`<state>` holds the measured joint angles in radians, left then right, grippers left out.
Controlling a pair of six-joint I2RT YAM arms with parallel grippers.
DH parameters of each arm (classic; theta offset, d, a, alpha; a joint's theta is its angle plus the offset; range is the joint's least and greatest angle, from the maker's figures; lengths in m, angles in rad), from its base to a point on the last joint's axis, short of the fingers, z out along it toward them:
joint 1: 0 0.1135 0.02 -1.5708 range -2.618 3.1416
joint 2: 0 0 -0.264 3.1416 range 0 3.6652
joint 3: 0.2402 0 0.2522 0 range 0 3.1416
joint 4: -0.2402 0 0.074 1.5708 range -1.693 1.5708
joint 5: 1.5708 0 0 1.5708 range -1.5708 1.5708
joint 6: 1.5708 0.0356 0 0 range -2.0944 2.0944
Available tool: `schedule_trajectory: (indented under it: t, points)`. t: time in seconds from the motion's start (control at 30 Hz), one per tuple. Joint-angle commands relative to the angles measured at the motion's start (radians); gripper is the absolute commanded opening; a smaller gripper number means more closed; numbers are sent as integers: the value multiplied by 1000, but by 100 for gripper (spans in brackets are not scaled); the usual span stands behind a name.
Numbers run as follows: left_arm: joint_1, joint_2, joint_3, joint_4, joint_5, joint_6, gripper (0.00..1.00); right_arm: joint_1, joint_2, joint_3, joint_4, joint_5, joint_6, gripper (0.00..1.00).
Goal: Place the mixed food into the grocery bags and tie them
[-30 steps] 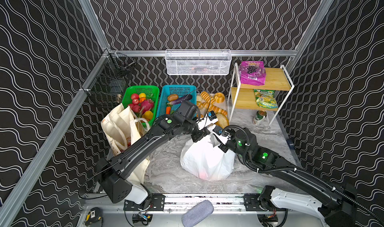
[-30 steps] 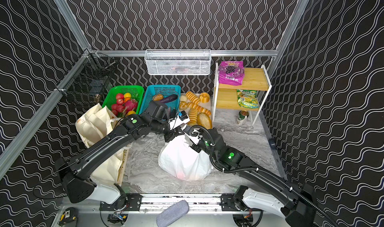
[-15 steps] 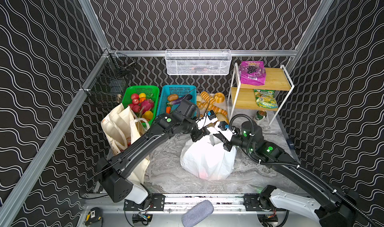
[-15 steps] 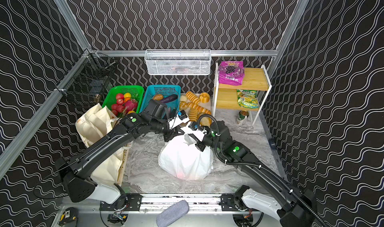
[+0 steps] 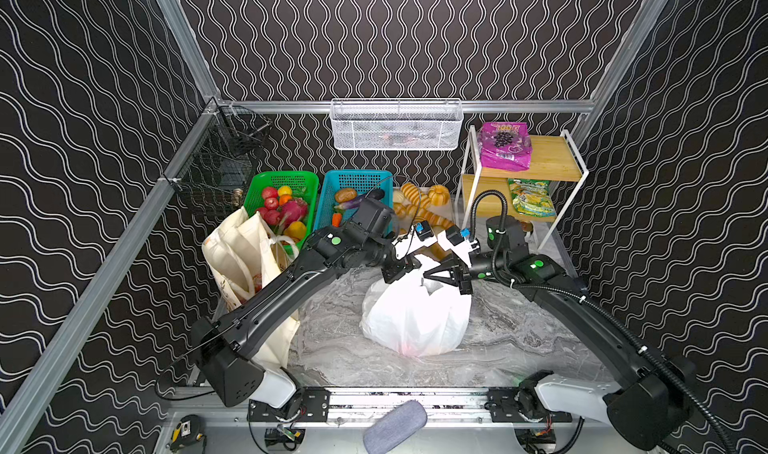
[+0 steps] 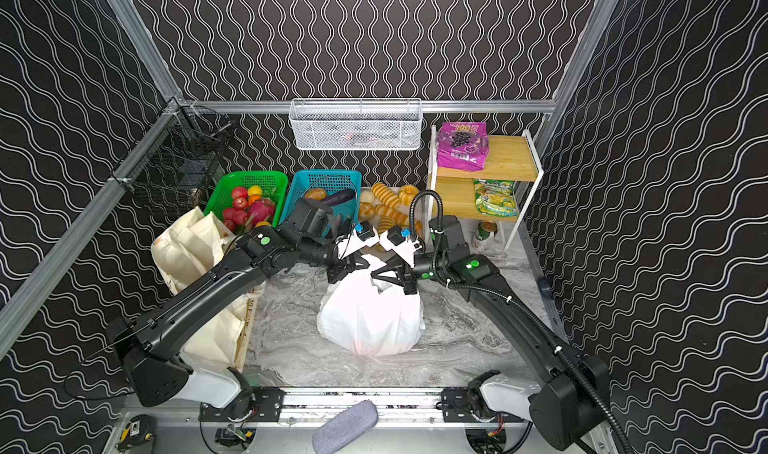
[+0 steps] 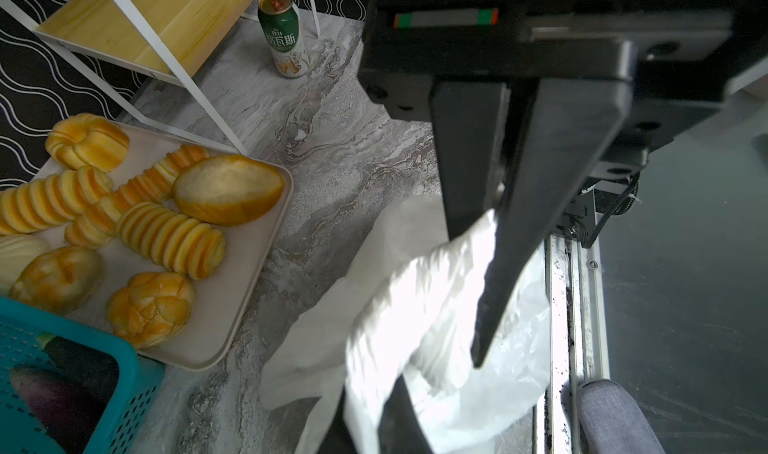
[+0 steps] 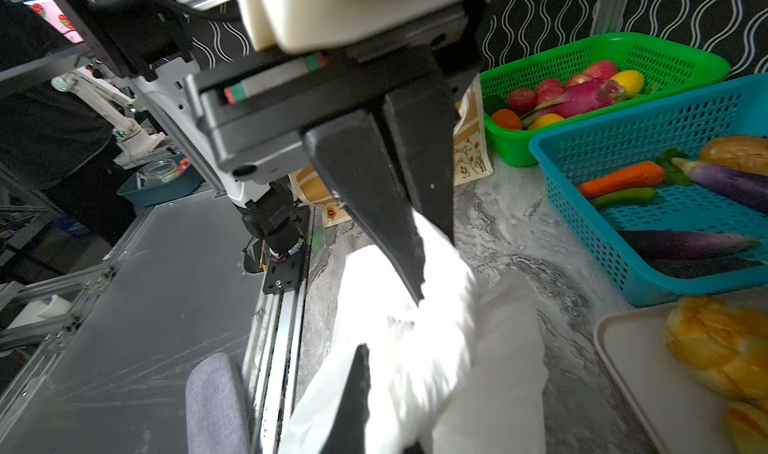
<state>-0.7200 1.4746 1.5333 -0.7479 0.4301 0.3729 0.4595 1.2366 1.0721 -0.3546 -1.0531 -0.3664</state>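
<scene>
Left hand (image 5: 409, 265): clamped, pinching bag (image 5: 415, 319) top
Right hand (image 5: 430, 273): clamped, pinching bag top too
Bag: white, bulging, middle of worktop (image 5: 332, 331), below both hands

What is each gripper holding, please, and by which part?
The left gripper and right gripper each pinch the thin white plastic carrier bag at its top edge.

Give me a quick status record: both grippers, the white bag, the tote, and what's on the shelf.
left gripper: shut on bag handle
right gripper: shut on bag handle
bag: on the table, bulging, top gathered between both grippers; no knot visible
tote: upright, left of bag
shelf: purple packet on top, green packet below
can: upright on table beside shelf
</scene>
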Motion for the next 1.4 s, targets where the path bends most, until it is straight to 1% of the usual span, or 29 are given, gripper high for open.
schedule_trajectory:
  t: [0.0,0.1,0.2,0.23,0.27,0.3,0.33,0.4,0.47,0.5,0.53,0.6,0.63,0.67,0.77,0.83,0.87,0.97,1.03,1.1,1.13,1.2,1.27,1.33,1.37]
  points:
    - [8,9,-2,-15,-183,0,0,2,-2,6,-1,-232,-13,0]
    - [8,5,-16,6,-178,-3,0,-2,-3,-12,17,-219,3,0]
    - [8,-5,-56,51,-192,-30,0,-5,8,-30,78,-293,67,0]
    - [6,-10,-76,73,-196,-43,3,-5,15,-35,100,-322,85,0]
    - [7,-22,-94,97,-179,-54,2,-7,18,-39,114,-322,99,0]
    - [6,-32,-112,116,-150,-54,2,-6,19,-43,137,-285,124,0]
    - [5,-40,-127,126,-128,-55,4,-6,18,-53,170,-258,152,0]
    - [6,-59,-144,132,-108,-74,13,-7,10,-91,238,-183,201,0]
    - [5,-77,-155,118,-117,-87,20,-6,6,-122,266,-147,211,0]
    - [6,-85,-158,109,-124,-89,24,-7,9,-123,252,-136,193,0]
    - [6,-90,-159,97,-122,-89,29,-7,12,-124,244,-137,183,0]
    - [7,-95,-150,62,-79,-81,31,-6,22,-127,242,-158,179,0]
    - [7,-98,-148,55,-62,-80,33,-7,25,-129,244,-162,178,0]
    - [7,-100,-146,48,-45,-80,37,-7,24,-132,259,-173,184,0]
    - [7,-114,-146,34,-26,-87,41,-7,27,-138,306,-214,217,0]
    - [7,-136,-174,65,15,-78,47,-7,39,-123,281,-243,198,0]
    - [8,-148,-188,90,39,-68,51,-7,46,-111,243,-247,169,0]
    - [11,-154,-175,88,94,-49,53,-7,70,-80,109,-253,58,0]
    - [18,-144,-158,85,144,-38,56,-6,87,-21,12,-260,-29,0]
    - [27,-123,-141,79,212,-26,58,-6,96,-5,-17,-258,-57,0]
    - [28,-113,-131,68,227,-23,59,-5,98,-2,-17,-258,-58,0]
    - [33,-93,-118,57,266,-16,60,-5,100,3,-25,-261,-70,0]
    - [36,-87,-114,54,274,-14,59,-5,103,7,-48,-259,-91,0]
    - [41,-89,-117,47,257,-8,54,-5,104,11,-81,-238,-111,0]
    - [44,-88,-120,47,236,-8,48,-5,106,14,-108,-232,-135,0]
